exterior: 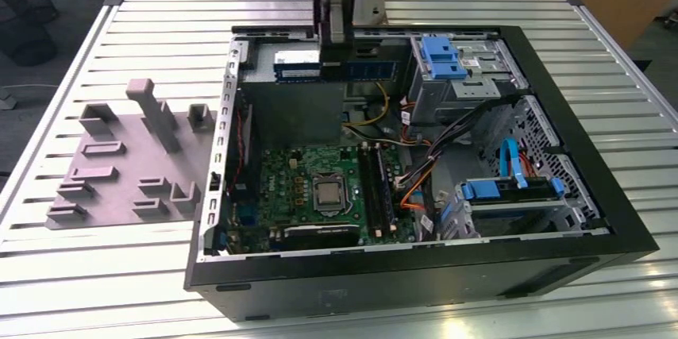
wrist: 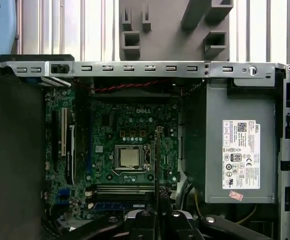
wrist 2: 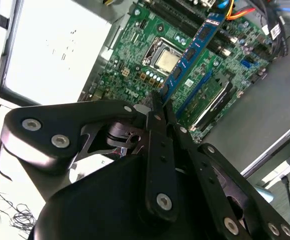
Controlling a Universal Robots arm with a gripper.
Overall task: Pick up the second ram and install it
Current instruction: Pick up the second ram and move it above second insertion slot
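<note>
Alignment, I judge, is mattering most. My end effector is pinching the second ram, and I am aiming to bring it down parallel to the motherboard slots.

A slatted table bears a grey fixture and computer case.

Exterior view high above the case, both wrist views facing motherboard
</note>
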